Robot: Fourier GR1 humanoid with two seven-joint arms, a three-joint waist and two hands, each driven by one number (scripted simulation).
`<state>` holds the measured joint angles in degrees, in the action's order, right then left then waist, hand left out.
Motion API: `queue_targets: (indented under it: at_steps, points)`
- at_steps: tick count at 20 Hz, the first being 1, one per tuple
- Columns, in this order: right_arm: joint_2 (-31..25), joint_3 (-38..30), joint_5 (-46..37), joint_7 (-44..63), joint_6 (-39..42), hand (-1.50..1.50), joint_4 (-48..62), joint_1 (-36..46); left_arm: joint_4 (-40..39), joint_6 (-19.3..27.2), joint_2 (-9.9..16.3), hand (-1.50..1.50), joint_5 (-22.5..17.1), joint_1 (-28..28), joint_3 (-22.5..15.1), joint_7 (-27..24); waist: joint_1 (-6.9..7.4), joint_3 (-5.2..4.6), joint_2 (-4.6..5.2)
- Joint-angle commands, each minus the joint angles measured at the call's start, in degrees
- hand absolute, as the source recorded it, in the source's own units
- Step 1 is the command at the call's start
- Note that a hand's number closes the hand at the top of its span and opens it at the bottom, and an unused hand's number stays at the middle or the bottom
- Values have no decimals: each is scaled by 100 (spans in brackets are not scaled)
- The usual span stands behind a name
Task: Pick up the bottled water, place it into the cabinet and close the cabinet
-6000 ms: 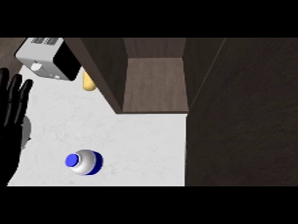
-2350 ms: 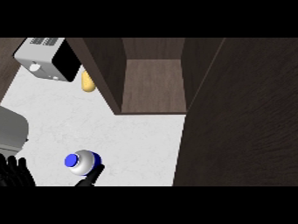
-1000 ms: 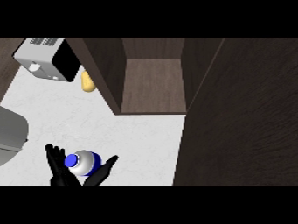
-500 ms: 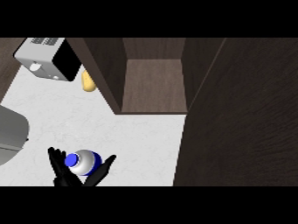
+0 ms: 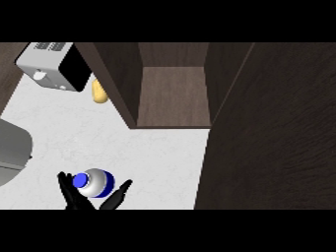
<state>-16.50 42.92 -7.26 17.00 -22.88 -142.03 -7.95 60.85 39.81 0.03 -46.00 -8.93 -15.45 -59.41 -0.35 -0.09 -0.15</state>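
- One black hand (image 5: 83, 197) shows at the bottom of the view, coming up from the lower edge. A big grey thing on the bench is on its left side, and this looks like the left hand.
- Its fingers (image 5: 66, 183) and thumb (image 5: 119, 191) are open around the bottle (image 5: 94, 182), one on each side, and the hand has not closed on it yet.
- The bottle sits right between the fingers and the thumb, with a gap between it and the thumb.
- The bottle stands upright. Its blue cap (image 5: 80, 180) points up at the camera, so its long side runs up and down and it looks like a round ball with a blue stripe.
- The white bench (image 5: 112, 147) is under the hand and bottle.
- The open cabinet (image 5: 174, 93) is up and to the right of the hand, well apart from it.
- The cabinet door (image 5: 280, 133) is just to the right of the hand.
- A toaster (image 5: 52, 66) and a yellow thing (image 5: 99, 92) are far above the hand.
- The other hand is not in sight.
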Motion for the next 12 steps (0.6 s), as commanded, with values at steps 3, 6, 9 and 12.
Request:
queue_targets:
  at_steps: [3, 6, 9, 12]
  points:
    - [-334, -138, -297, 72, 91, -150, -665, -228, -519, -656, -3, -150, -420, 134, 58, -741, -4, 4, 3]
    - [-222, -39, -368, -131, 37, -150, -366, -100, -683, -587, -3, 150, -949, 438, -375, -1059, -16, 0, 5]
    - [-352, -90, -323, 8, 3, -150, -721, -387, -657, -834, -3, 150, -527, 441, 122, -769, -16, 7, 0]
    - [-189, 263, -763, 236, -117, -150, -558, -88, -513, -711, -3, 150, -1047, 427, -389, -1062, -16, 1, -7]
